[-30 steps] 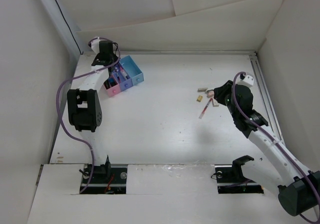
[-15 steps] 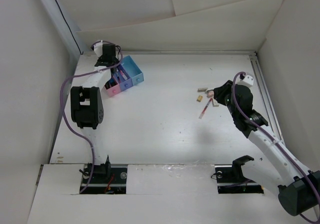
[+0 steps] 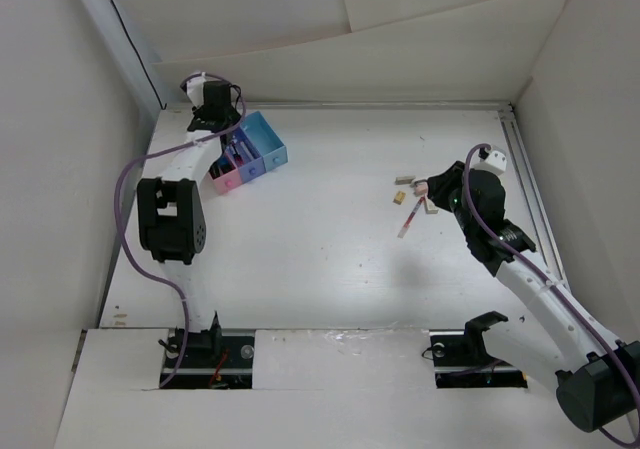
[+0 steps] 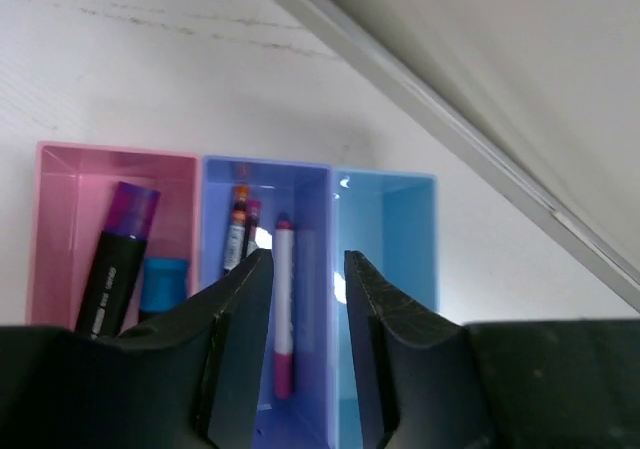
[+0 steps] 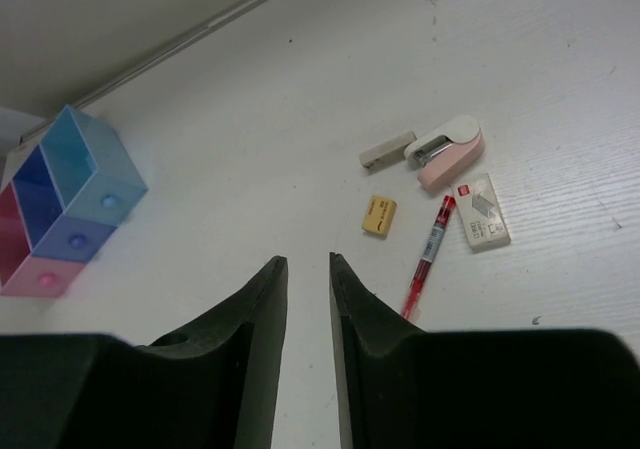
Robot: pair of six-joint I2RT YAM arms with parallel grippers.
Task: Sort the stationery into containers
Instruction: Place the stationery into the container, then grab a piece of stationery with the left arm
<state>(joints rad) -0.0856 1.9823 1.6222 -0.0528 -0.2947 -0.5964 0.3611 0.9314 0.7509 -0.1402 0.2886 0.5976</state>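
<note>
The containers point(image 3: 248, 154) are three joined boxes at the back left: pink point(image 4: 60, 179), purple-blue point(image 4: 305, 184) and light blue point(image 4: 400, 229). My left gripper point(image 4: 306, 257) hangs open just above the purple-blue box, with nothing between its fingers. A white and pink pen point(image 4: 284, 309) lies in that box beside darker pens point(image 4: 238, 231). A purple-capped black marker point(image 4: 115, 264) leans in the pink box. My right gripper point(image 5: 306, 259) is open and empty, near a red pen point(image 5: 430, 254), a yellow eraser point(image 5: 379, 215) and a grey eraser point(image 5: 387, 152).
A pink stapler point(image 5: 447, 149) and a small white staple box point(image 5: 484, 223) lie beside the red pen. A blue piece point(image 4: 163, 281) sits in the pink box. The back wall rail point(image 4: 450, 129) runs just behind the boxes.
My left wrist is still over the boxes and its jaws have come apart. The right arm and the loose items have not moved.
</note>
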